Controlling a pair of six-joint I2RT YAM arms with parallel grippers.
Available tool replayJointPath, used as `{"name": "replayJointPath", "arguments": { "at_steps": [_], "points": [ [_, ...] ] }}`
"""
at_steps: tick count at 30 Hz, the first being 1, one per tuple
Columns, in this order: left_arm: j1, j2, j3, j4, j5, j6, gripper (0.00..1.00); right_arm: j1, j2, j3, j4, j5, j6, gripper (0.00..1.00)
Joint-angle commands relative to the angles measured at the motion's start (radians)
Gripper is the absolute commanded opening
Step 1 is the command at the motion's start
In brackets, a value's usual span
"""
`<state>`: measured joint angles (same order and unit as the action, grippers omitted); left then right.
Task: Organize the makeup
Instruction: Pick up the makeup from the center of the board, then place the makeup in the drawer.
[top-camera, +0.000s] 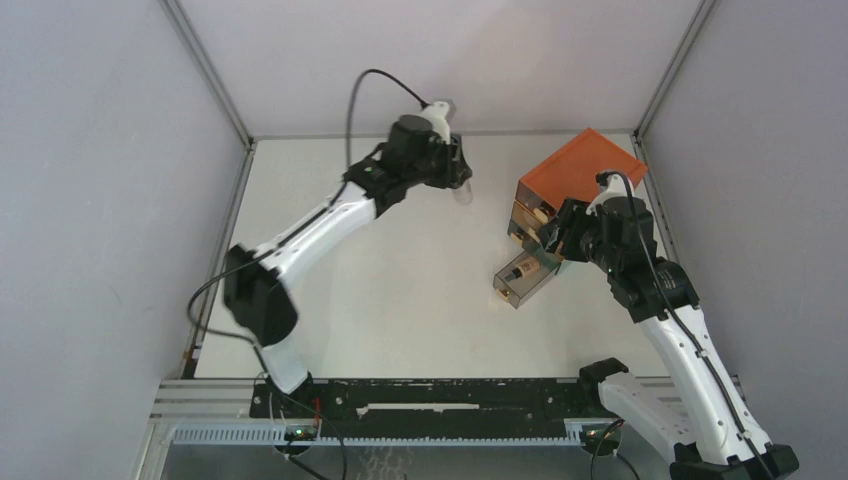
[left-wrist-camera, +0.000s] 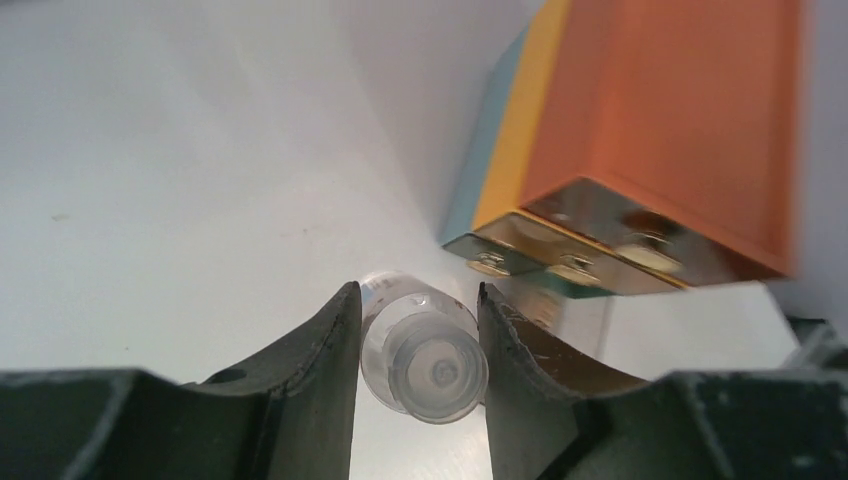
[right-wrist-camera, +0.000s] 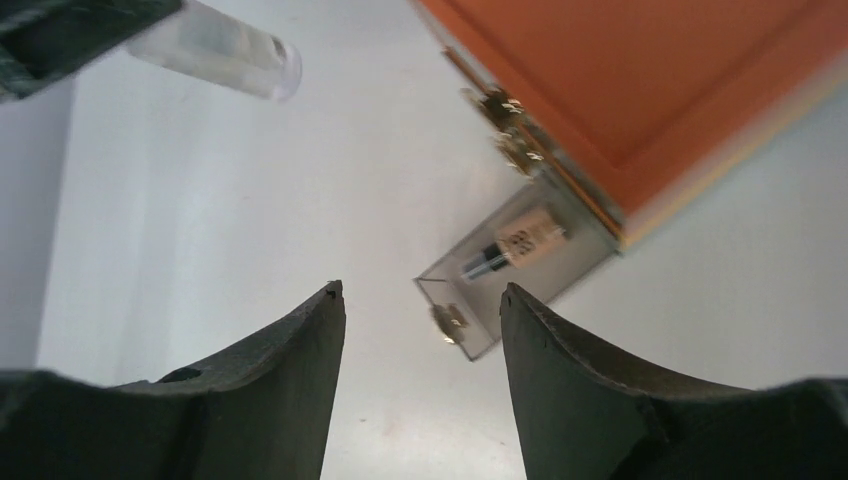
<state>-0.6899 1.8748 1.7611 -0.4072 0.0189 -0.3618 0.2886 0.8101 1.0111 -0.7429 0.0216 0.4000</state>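
My left gripper (top-camera: 459, 180) is at the back middle of the table, shut on a small clear tube (top-camera: 463, 193) with a clear cap. The left wrist view shows the tube (left-wrist-camera: 424, 356) end-on between the fingers (left-wrist-camera: 320, 340), above the table. My right gripper (top-camera: 549, 250) is open and empty, hovering over the pulled-out bottom drawer (top-camera: 513, 291). A peach bottle with a black cap (top-camera: 519, 269) lies in that drawer. In the right wrist view the bottle (right-wrist-camera: 522, 241) and drawer (right-wrist-camera: 482, 302) lie beyond my open fingers (right-wrist-camera: 300, 350). The clear tube (right-wrist-camera: 228, 45) shows at the top left.
The orange-topped box of clear drawers (top-camera: 578, 168) stands at the back right, close to the right wall; it also shows in the left wrist view (left-wrist-camera: 665, 120) and in the right wrist view (right-wrist-camera: 640, 90). Grey walls enclose the white table (top-camera: 400, 290).
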Motion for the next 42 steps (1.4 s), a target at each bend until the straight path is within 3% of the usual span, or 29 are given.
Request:
{"name": "replayJointPath", "arguments": {
  "at_steps": [1, 6, 10, 12, 14, 17, 21, 27, 36, 39, 42],
  "points": [
    [0.025, -0.323, -0.239, 0.282, 0.107, 0.03, 0.0, 0.035, 0.036, 0.047, 0.173, -0.188, 0.067, 0.66],
    [0.029, -0.583, -0.62, 0.685, 0.174, 0.111, 0.0, 0.05, 0.14, 0.053, 0.293, -0.302, 0.308, 0.65],
    [0.03, -0.734, -0.808, 0.845, 0.213, 0.191, 0.0, 0.076, 0.157, 0.055, 0.403, -0.403, 0.298, 0.67],
    [0.035, -0.764, -0.808, 0.775, 0.268, 0.24, 0.0, 0.087, 0.142, 0.046, 0.469, -0.485, 0.215, 0.67],
    [0.045, -0.748, -0.669, 0.552, 0.264, 0.245, 0.0, 0.128, 0.103, 0.025, 0.502, -0.498, 0.031, 0.66],
    [0.065, -0.679, -0.457, 0.235, 0.276, 0.193, 0.0, 0.251, 0.028, -0.036, 0.53, -0.343, -0.247, 0.66],
    [0.075, -0.603, -0.297, 0.011, 0.365, 0.127, 0.0, 0.411, 0.003, -0.081, 0.573, -0.185, -0.469, 0.67],
    [0.077, -0.542, -0.217, -0.071, 0.528, 0.024, 0.0, 0.502, 0.074, -0.083, 0.683, -0.141, -0.541, 0.7],
    [0.079, -0.487, -0.191, -0.098, 0.647, -0.045, 0.0, 0.55, 0.222, -0.051, 0.78, -0.188, -0.529, 0.67],
    [0.079, -0.481, -0.19, -0.076, 0.685, -0.07, 0.0, 0.552, 0.259, -0.042, 0.782, -0.216, -0.517, 0.62],
    [0.079, -0.48, -0.193, -0.062, 0.695, -0.085, 0.0, 0.552, 0.271, -0.042, 0.782, -0.206, -0.505, 0.48]
  ]
}}
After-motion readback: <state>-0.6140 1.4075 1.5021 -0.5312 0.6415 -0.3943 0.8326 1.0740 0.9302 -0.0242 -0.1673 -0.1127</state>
